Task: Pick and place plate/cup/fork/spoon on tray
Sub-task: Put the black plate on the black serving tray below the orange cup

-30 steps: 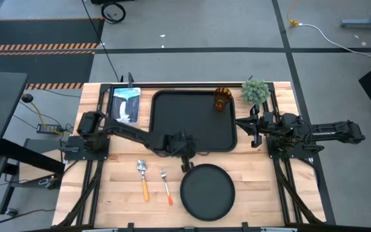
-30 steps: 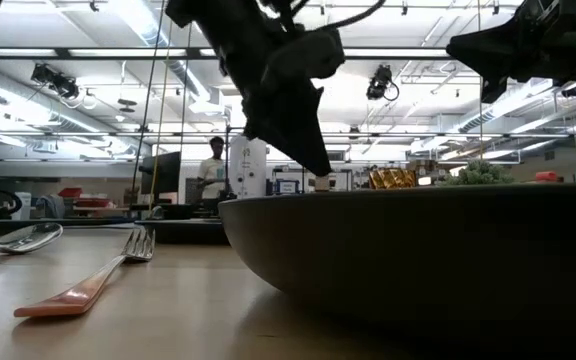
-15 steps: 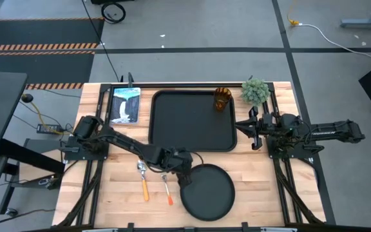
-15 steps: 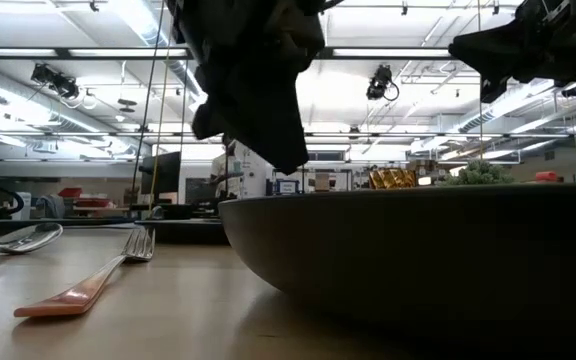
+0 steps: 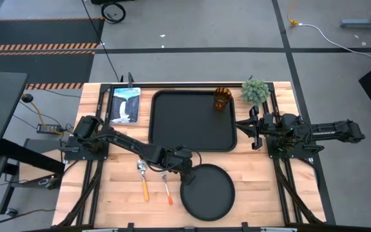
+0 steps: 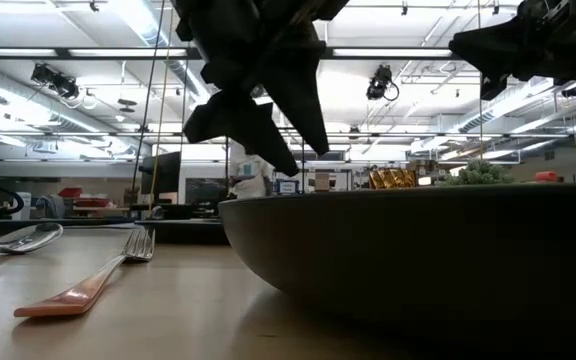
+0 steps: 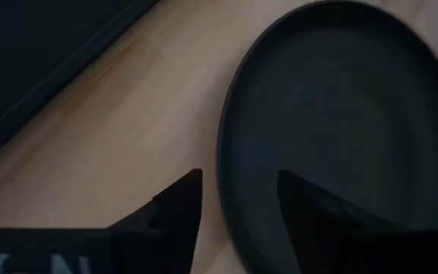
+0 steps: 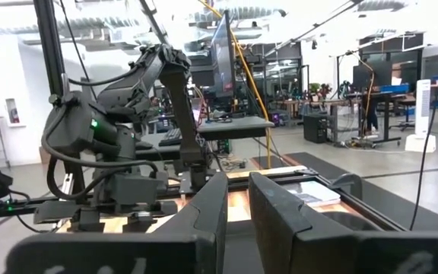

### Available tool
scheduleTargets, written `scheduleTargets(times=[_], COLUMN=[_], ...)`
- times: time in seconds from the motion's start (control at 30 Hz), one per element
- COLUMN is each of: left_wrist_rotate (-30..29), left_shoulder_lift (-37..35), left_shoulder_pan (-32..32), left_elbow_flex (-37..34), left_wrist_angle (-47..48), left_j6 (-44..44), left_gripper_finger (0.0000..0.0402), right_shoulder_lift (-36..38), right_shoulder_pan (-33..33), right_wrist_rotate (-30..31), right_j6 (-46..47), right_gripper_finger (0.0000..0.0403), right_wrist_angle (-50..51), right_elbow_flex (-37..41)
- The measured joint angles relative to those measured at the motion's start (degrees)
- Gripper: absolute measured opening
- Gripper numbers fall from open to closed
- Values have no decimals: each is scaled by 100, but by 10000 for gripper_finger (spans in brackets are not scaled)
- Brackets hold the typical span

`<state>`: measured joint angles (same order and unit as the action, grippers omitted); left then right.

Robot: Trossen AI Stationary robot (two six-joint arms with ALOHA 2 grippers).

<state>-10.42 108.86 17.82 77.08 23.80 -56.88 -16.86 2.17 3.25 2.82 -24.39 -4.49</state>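
Observation:
The round black plate (image 5: 208, 193) lies flat on the wood near the table's front edge. My left gripper (image 7: 238, 194) hangs open just above its far-left rim (image 7: 226, 164), one finger over the table and one over the plate's inside. In the low view its tips (image 6: 306, 160) stand clear above the rim. The fork (image 5: 166, 185) and spoon (image 5: 143, 178) lie left of the plate. The amber cup (image 5: 222, 98) stands in the far right corner of the black tray (image 5: 152, 122). My right gripper (image 8: 238, 199) waits right of the tray, its fingers slightly apart and holding nothing.
A small green plant (image 5: 255, 90) stands at the far right corner, beside the cup. A picture card (image 5: 125, 104) lies far left of the tray. Bare wood shows between the tray's near edge and the plate, and right of the plate.
My left gripper has gone from the tray's near edge toward the table's near edge, to the plate's far-left rim. Its fingers, shut a second ago, have opened. Plate, fork and spoon have stayed where they were.

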Motion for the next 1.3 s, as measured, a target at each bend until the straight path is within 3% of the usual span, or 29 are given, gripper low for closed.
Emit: scheduleTargets(times=[0.57,0.97,1.3], left_wrist_rotate=[169,190,540], left_shoulder_lift=[44,357,662], left_shoulder_pan=[337,156,151], left_elbow_flex=[4,15,4], left_wrist_angle=[503,368,45], left_j6=[-1444,-1396,-1264], left_gripper_finger=[174,174,169], right_shoulder_lift=[0,-41,-138], right_shoulder_pan=[-2,-2,-6], right_wrist_rotate=[4,9,15], right_j6=[-108,-148,-141], right_gripper_finger=[64,64,64], right_wrist_angle=[-40,-25,-43], right_elbow_flex=[0,0,0])
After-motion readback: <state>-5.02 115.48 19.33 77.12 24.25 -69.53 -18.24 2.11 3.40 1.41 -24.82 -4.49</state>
